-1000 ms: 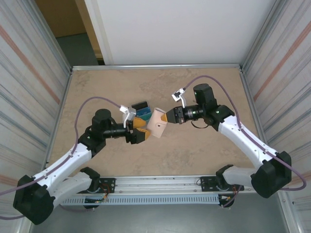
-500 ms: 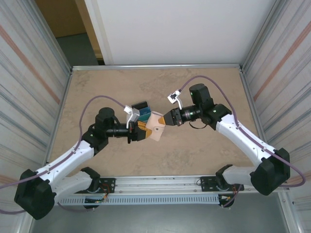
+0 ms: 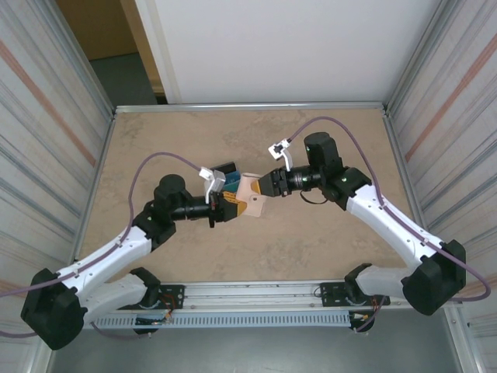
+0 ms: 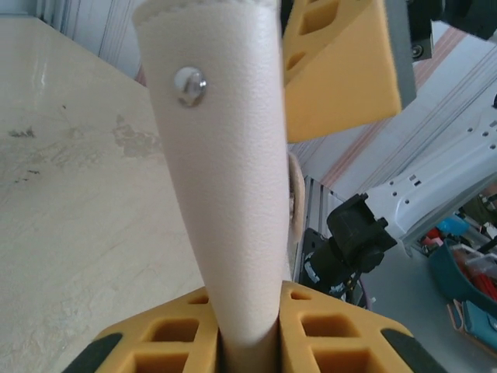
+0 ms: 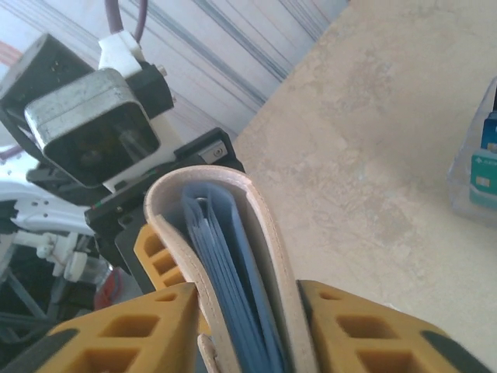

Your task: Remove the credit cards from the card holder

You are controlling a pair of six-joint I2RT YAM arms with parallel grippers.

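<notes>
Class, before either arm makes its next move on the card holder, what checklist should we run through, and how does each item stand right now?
1. Left end effector clamped on the card holder: ok.
2. Right end effector gripping its opposite edge: ok.
3. Holder spread wide enough to reach inside: not ok, the blue inner faces lie close together.
4. Contents visible inside: ok.
5. Bare table near the loose cards for set-down: ok.
</notes>
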